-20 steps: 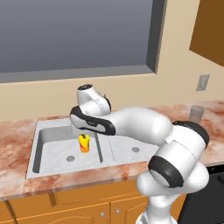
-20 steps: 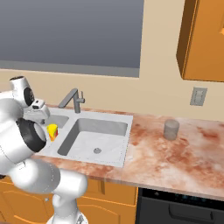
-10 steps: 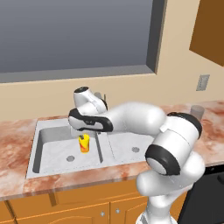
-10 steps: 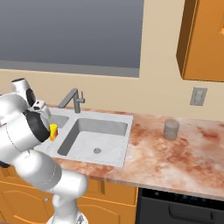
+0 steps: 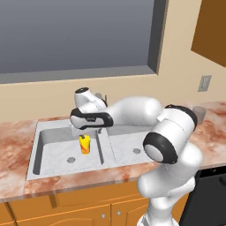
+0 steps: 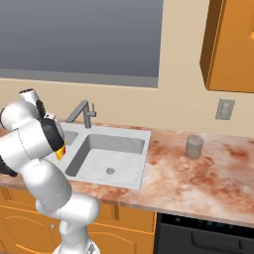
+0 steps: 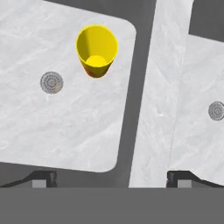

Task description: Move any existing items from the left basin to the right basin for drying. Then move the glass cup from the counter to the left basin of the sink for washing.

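The small yellow cup [image 5: 84, 144] stands upright in the left basin [image 5: 53, 150], near the divider. In the hand view the yellow cup [image 7: 96, 50] shows its open mouth, beside the drain of the left basin [image 7: 65, 122]. My gripper [image 5: 87, 131] hangs open high over the left basin, not right above the cup, and the gripper [image 7: 111, 178] holds nothing between its wide-apart tips. The right basin [image 5: 128, 141] holds nothing that I can see. The glass cup [image 6: 194, 147] stands on the counter [image 6: 208, 178] well right of the sink; the glass cup [image 5: 199, 114] is partly hidden by my arm.
The grey tap [image 6: 82, 111] rises behind the divider [image 7: 153, 96] between the basins. The right basin [image 6: 111, 154] shows its drain. A window and wall close off the back, and an orange cabinet [image 6: 230, 44] hangs at the upper right.
My arm's elbow has swung left and folded closer, while the hand stays over the left basin, barely shifted. The yellow cup and the glass cup have not moved.
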